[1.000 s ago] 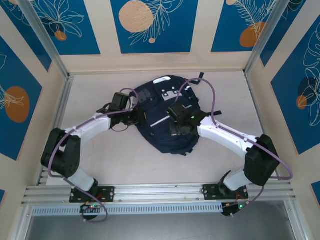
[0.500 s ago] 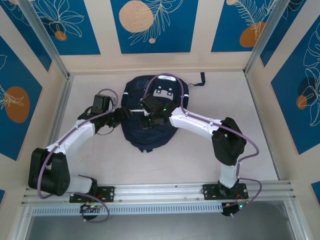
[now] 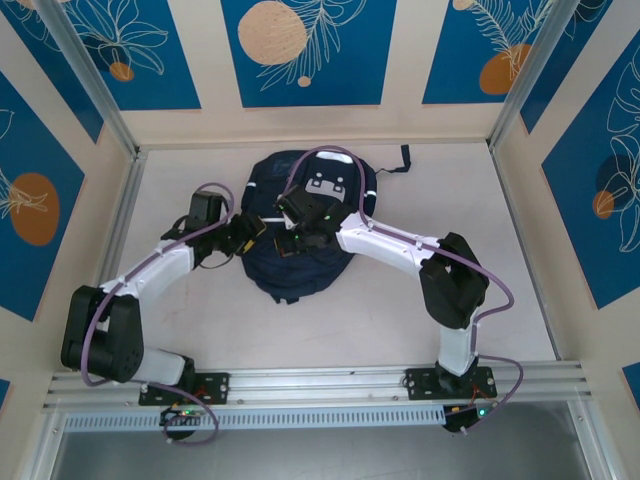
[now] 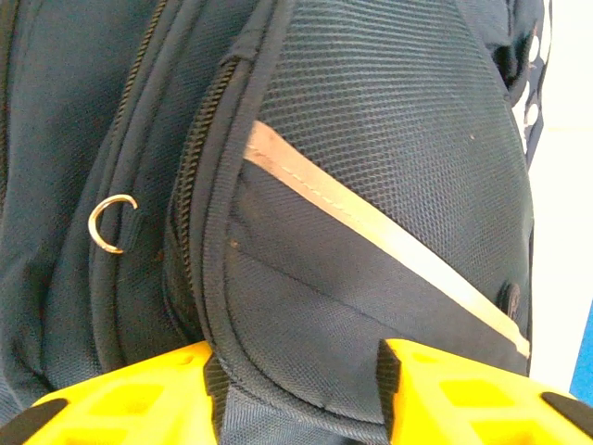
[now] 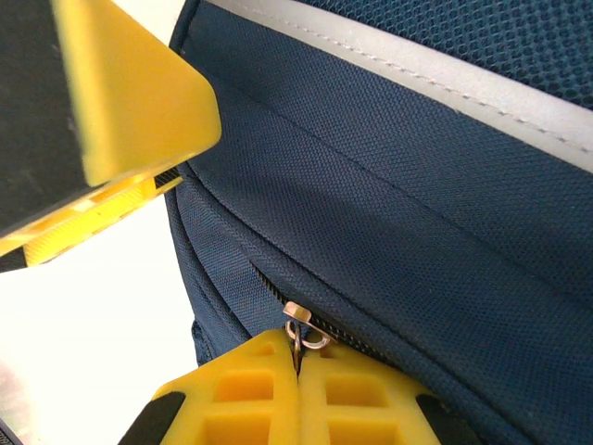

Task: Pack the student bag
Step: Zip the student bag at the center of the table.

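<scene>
both arms have swung leftward since a second ago, and the student bag [image 3: 300,275] has slid with them, from a tilted spot right of centre to a squarer position left of centre at the back of the table [image 3: 400,310], its top toward the near side.

the right gripper [image 5: 298,357], reaching over the middle of the bag, has its yellow fingers pressed together on the small metal zipper pull [image 5: 301,320] of a side zipper. the left gripper [image 4: 296,371], at the bag's left flank, stands spread around the bulging edge of the front pocket [image 4: 371,139], just below the pale stripe [image 4: 371,232]; whether it is actually squeezing the fabric cannot be told.

judged from this, the step in hand is working a zipper, one arm steadying the bag while the other draws the slider; whether to open or close it is not clear. the next move appears to call for a firm left-hand hold on the pocket and a pull that follows the zipper's curve, since the loose fabric could bunch or the thin ring could slip free.
</scene>
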`<action>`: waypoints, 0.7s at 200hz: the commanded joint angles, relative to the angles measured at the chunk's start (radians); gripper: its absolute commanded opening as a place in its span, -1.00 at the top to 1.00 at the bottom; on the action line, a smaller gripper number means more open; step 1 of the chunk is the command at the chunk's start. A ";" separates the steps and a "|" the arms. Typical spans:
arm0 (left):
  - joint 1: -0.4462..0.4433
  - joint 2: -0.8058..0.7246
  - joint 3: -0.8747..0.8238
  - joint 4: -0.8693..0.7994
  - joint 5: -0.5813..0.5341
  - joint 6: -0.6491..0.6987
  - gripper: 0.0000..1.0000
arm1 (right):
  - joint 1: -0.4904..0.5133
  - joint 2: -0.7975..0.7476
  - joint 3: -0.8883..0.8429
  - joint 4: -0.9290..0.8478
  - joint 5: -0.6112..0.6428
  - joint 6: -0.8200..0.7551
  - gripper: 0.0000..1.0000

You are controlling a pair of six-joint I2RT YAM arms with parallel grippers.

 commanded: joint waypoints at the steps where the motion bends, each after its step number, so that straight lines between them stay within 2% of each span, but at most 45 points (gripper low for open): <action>1: 0.007 0.015 -0.011 0.058 0.012 -0.032 0.26 | 0.003 -0.022 -0.008 0.027 -0.021 0.005 1.00; 35: 0.007 0.021 -0.003 0.020 -0.018 0.001 0.66 | 0.005 -0.048 -0.024 -0.026 0.057 0.015 1.00; 71: 0.006 0.014 0.013 -0.043 -0.084 0.060 0.94 | 0.002 -0.142 -0.103 -0.107 0.187 0.025 1.00; 100: 0.006 0.020 0.028 -0.074 -0.103 0.105 0.99 | -0.034 -0.238 -0.184 -0.187 0.254 0.053 1.00; 140: 0.010 0.031 0.042 -0.093 -0.107 0.137 1.00 | -0.123 -0.342 -0.293 -0.217 0.257 0.050 1.00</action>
